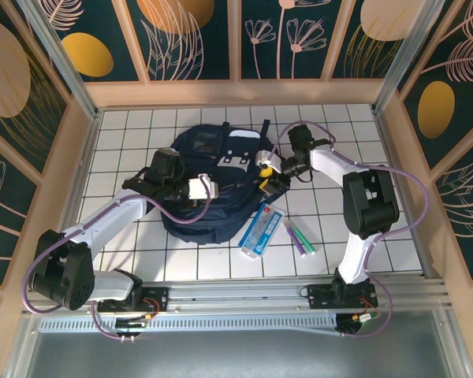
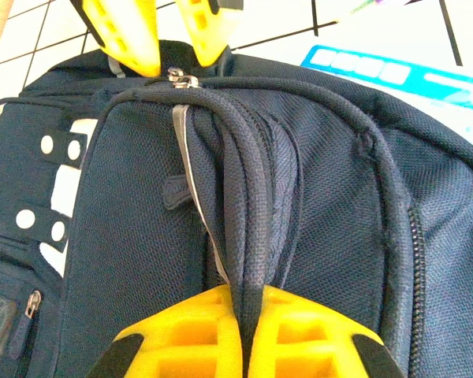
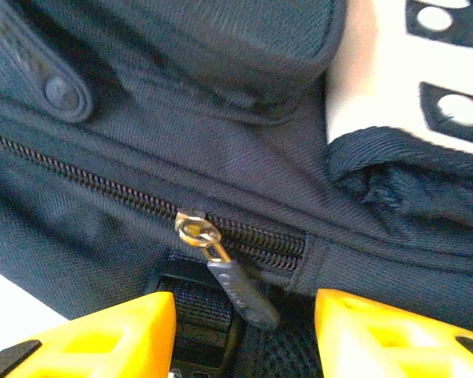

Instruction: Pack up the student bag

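Two claws are working the student bag (image 1: 221, 224), which is lying flat mid-table, nearer the far edge. Left gripper (image 2: 244, 315) is pinching a soft fabric ridge tight; it's looking light and floppy, so seams and pulls are the best holds. Right gripper (image 3: 244, 323) is straddling the zipper pull (image 3: 236, 287), jaws apart, not yet gripping. Zip is looking closed here, contents hidden. Blue packet (image 1: 262, 230) and pens (image 1: 301, 236) are waiting outside, toward the near right.

Left gripper (image 2: 243, 307) closed; right gripper (image 3: 244, 323) jaws apart
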Robot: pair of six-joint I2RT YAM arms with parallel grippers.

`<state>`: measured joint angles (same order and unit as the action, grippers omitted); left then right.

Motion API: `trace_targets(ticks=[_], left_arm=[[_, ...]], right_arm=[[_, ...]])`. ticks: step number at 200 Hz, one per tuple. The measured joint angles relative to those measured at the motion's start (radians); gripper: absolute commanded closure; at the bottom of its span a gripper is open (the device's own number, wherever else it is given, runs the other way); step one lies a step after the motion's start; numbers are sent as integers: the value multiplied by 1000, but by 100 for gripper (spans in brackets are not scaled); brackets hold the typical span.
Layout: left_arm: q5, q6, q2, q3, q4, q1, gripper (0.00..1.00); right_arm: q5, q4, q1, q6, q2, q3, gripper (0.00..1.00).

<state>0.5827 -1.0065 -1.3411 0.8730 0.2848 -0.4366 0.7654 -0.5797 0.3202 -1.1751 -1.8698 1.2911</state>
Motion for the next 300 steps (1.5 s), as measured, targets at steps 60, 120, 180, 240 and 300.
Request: trace_targets(ticks=[60,120,180,240,300], left_arm=[[0,-3,0,4,4,0,100],[0,-2,0,6,5,0,100],[-29,48,-1,29,6,0,100],[-119,146,-19,79,-6,-19,100],[-181,235,-71,154,8,-53,100]], right_arm=[[-6,7,18,-48,-16,0,64],[8,12,21,-21,-16,0,76],[-2,81,24,70,-8,-25,100],[-34,70,22,192,100,-23,100],[-58,-33,105,296,192,-40,100]])
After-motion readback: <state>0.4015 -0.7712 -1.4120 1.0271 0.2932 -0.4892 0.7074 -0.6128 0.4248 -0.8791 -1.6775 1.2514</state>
